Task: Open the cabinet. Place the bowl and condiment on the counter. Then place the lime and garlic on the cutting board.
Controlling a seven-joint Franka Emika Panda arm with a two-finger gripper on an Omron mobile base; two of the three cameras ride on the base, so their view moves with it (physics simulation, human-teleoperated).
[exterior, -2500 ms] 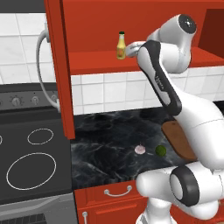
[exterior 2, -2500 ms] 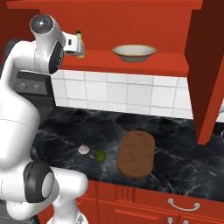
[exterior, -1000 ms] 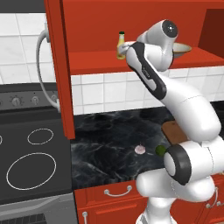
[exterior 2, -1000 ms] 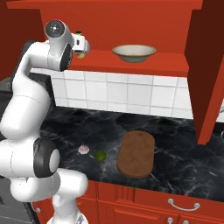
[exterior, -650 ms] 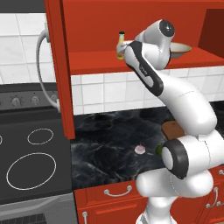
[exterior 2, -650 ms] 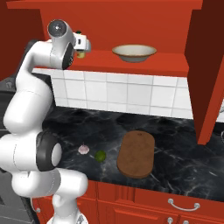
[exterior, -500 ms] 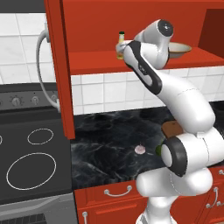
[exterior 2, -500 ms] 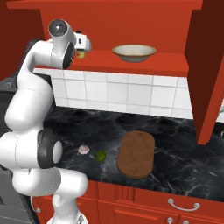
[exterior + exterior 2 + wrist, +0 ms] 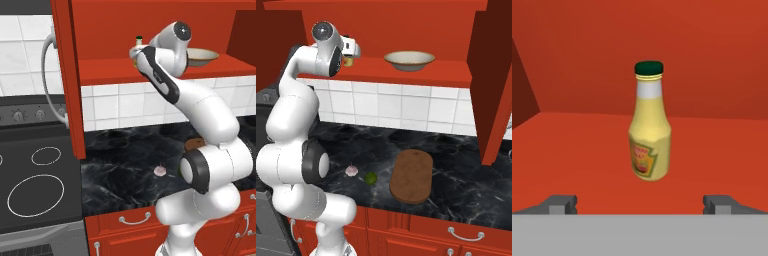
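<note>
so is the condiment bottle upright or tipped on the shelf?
Upright. In the hand view the condiment stands on its base on the red cabinet shelf, dark green cap at the top.

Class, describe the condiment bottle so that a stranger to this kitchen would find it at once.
Look inside the open red cabinet above the black counter. On its shelf, left of the wide beige bowl, stands the condiment: small, upright, yellow, green-capped.

Glossy white rounded arm segments, dark grey joints, small dark fingertips
</note>
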